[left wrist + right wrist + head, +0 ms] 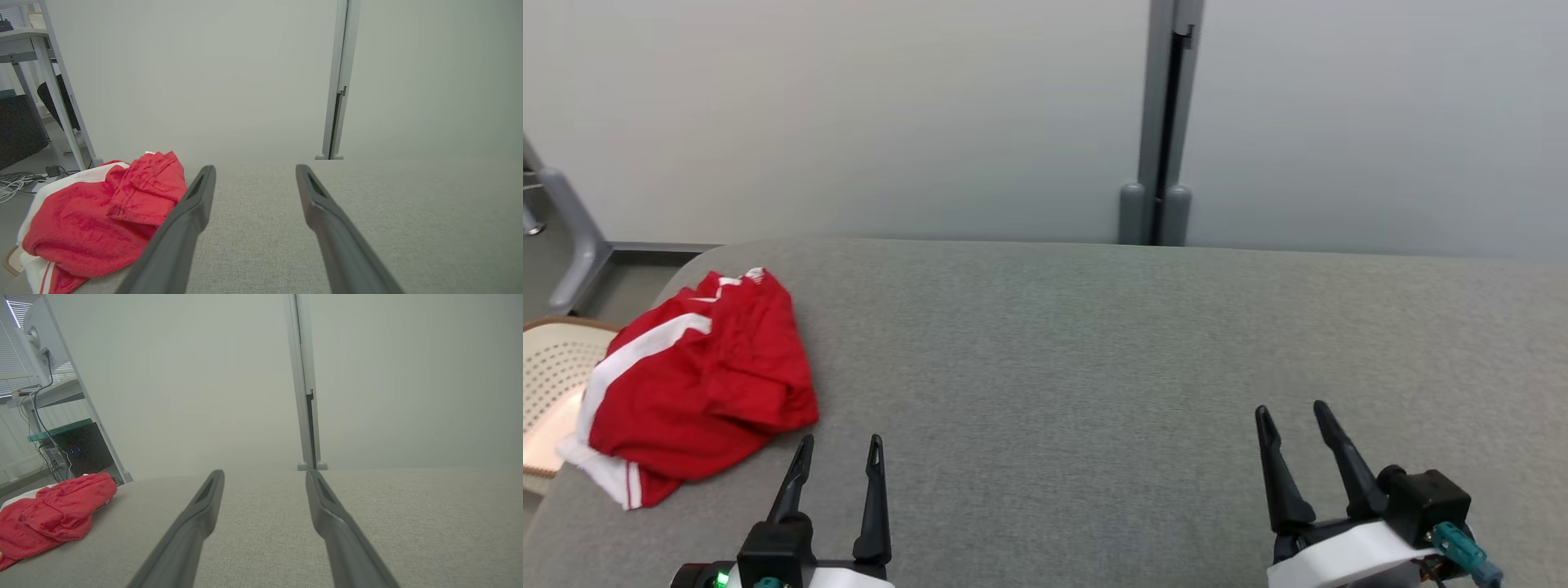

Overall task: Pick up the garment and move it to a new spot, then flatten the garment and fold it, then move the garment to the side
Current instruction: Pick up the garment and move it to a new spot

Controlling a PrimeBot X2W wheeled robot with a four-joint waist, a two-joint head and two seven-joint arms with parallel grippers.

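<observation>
A crumpled red garment (698,380) with white stripes lies bunched at the left edge of the grey fabric table (1094,367), one corner drooping over the side. My left gripper (841,445) hovers open just to its right, nothing between the fingers. In the left wrist view the garment (102,216) sits left of the gripper (253,169), beside the left finger. My right gripper (1290,412) stands open at the lower right, far from the cloth. The right wrist view has the garment (49,510) at far left and its own gripper (264,473) over bare table.
A pale partition wall with a grey post (1164,122) runs behind the table. A cream perforated chair or basket (551,384) sits below the table's left edge. A desk leg (61,102) and floor cables (16,181) lie to the left.
</observation>
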